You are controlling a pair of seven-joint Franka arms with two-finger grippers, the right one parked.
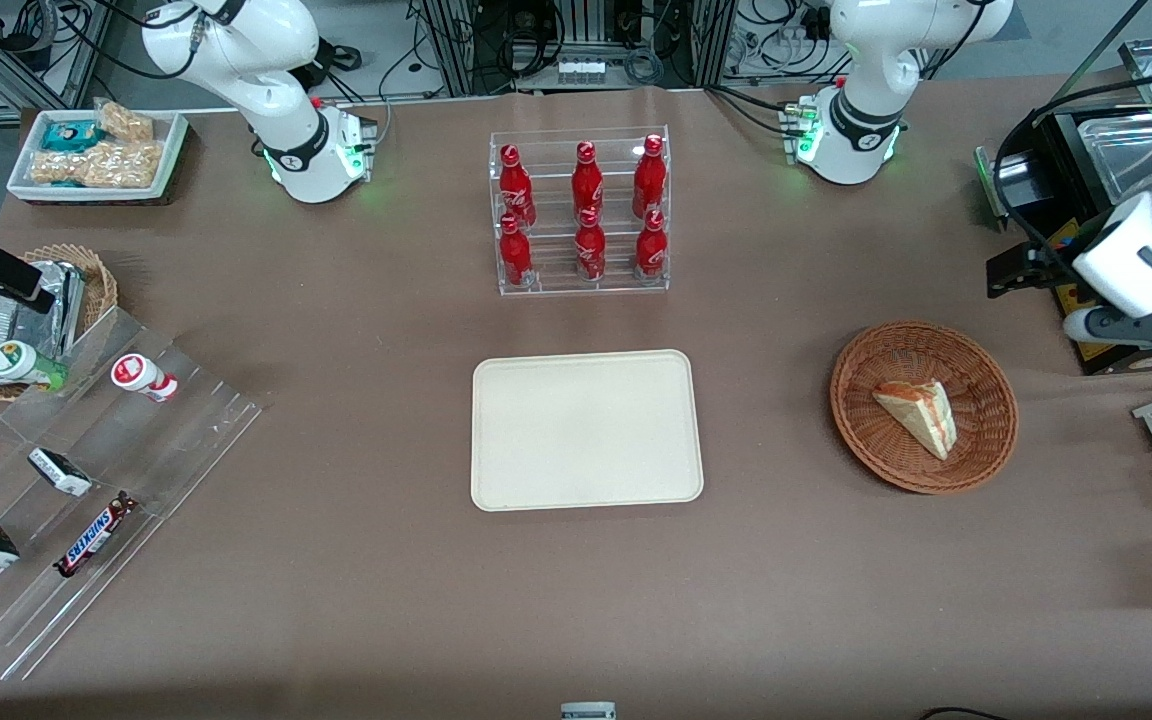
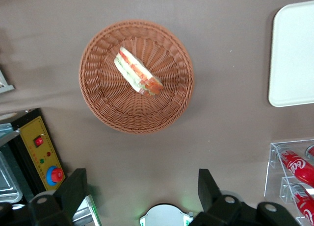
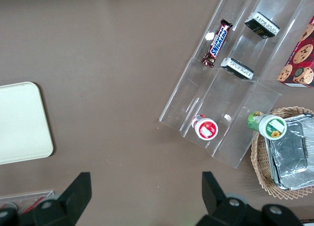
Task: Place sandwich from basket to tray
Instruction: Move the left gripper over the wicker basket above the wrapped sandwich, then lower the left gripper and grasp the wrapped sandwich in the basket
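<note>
The left arm's gripper (image 2: 141,181) is open. Its two black fingers (image 2: 74,190) are wide apart and hold nothing. It hangs up in the air at the working arm's end of the table (image 1: 356,600). In the front view the gripper (image 1: 1021,272) is a bit farther from the camera than the basket (image 1: 848,400). It is not touching the basket.

From the wrist view, the gripper looks down at the basket (image 2: 113,108). The basket is round, brown and woven. The sandwich (image 2: 137,71) lies in the basket, near its middle. It is a small wedge of pale bread lying on its side. You can see red, orange and green stripes on its cut side. In the front view the sandwich (image 1: 921,412) has its pointy end turned to the left.

A black box with a yellow panel (image 2: 41,152) stands near the basket, just beside the gripper.

The tray (image 1: 586,430) lies flat in the middle of the table, well apart from the basket, toward the parked arm's end. It is cream and has round corners. Nothing is on it.

A clear rack of red bottles (image 1: 581,210) stands farther from the camera than the tray. The bottles stand upright in two rows.

At the parked arm's end there are clear shelves (image 1: 136,450) with snack bars and a small tan basket (image 1: 101,280) with foil packets.
</note>
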